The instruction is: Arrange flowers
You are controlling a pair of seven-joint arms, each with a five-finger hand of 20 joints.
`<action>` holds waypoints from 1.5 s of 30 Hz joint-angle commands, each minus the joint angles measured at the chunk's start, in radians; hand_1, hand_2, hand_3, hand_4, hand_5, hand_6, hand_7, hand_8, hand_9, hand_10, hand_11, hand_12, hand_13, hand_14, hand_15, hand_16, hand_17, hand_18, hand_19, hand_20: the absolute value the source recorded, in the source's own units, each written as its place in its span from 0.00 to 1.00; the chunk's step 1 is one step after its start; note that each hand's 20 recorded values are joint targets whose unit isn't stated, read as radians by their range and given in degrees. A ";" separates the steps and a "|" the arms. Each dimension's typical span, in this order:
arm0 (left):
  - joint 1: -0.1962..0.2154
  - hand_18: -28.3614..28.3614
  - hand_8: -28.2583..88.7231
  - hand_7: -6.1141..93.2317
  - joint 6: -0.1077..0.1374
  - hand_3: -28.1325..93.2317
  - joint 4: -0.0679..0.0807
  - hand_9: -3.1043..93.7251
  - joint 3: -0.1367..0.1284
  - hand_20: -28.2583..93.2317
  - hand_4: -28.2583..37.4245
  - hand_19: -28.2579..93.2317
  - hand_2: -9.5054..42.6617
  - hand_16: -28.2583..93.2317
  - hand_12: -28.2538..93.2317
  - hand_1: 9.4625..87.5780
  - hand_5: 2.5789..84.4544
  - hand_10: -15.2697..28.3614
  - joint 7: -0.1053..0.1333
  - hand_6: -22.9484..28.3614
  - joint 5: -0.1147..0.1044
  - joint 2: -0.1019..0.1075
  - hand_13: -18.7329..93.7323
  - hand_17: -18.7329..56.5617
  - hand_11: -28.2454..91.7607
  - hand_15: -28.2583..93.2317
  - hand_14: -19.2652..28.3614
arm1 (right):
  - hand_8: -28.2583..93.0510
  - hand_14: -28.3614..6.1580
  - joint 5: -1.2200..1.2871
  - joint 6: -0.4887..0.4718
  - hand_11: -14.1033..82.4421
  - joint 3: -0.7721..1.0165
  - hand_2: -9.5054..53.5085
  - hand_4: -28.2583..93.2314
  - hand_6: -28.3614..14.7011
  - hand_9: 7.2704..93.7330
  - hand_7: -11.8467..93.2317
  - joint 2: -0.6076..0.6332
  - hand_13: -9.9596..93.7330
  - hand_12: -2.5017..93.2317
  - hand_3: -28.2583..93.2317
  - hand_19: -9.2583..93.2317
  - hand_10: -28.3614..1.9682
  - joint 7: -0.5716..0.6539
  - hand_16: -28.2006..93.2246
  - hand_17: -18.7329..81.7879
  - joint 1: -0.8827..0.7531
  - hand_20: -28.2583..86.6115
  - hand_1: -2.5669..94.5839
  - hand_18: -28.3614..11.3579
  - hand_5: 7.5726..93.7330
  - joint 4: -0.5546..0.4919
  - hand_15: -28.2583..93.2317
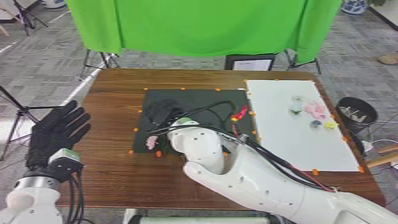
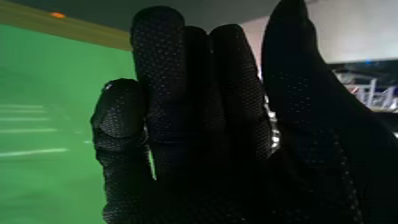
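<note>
Nearest is a pink flower, lying on the black mat close to the mat's left edge. It looks light and soft, so a hard squeeze could crush it. I can't make out its stem; if it has one, that is the best part to pinch, just under the bloom. The left hand waits off to the side, its fingers straight, holding nothing. A bit farther, on the white board, sit a yellow flower and a small grey thing beside it. Both are small, so fingertips would work better than a whole fist. A red and yellow thing, part of my right arm's wiring, is above the mat near the board. The right hand is over the mat, open, with straight fingers and nothing that I can see in it. Farther up the board is a pale pink flower. Its floppy petals would bend easily, so hold it low and gently.
</note>
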 commanded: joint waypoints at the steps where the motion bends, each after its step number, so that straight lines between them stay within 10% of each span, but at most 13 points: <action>1: 0.024 0.79 0.17 0.21 -0.018 0.84 0.006 0.38 -0.005 0.31 0.04 0.56 0.39 0.18 0.34 0.26 0.47 0.74 0.008 0.65 -0.007 -0.037 0.36 0.14 0.42 0.54 0.76 | 0.13 0.53 0.031 -0.026 0.28 0.138 0.00 0.01 0.62 0.74 0.26 0.054 0.80 0.18 0.87 0.93 0.49 0.097 0.44 0.58 -0.045 0.54 0.46 0.14 0.71 -0.101 0.60; 17: 0.046 0.79 0.17 0.20 -0.035 0.84 0.002 0.38 -0.026 0.31 0.03 0.55 0.40 0.18 0.34 0.25 0.47 0.74 0.027 0.65 -0.003 -0.043 0.36 0.14 0.41 0.54 0.76 | 0.15 0.47 0.180 -0.004 0.23 0.730 0.00 0.01 0.49 0.46 0.21 0.534 0.76 0.16 0.87 0.96 0.36 0.269 0.43 0.57 -0.434 0.52 0.45 0.12 0.46 -0.256 0.75; 45: 0.049 0.80 0.17 0.20 -0.053 0.85 0.009 0.38 -0.010 0.31 0.03 0.55 0.38 0.18 0.34 0.23 0.47 0.74 0.056 0.65 -0.021 -0.041 0.37 0.14 0.41 0.53 0.76 | 0.12 0.64 0.280 -0.081 0.25 0.898 0.00 0.00 0.64 0.55 0.27 0.560 0.77 0.14 0.79 0.93 0.64 0.259 0.51 0.57 -0.559 0.56 0.63 0.18 0.52 -0.169 0.71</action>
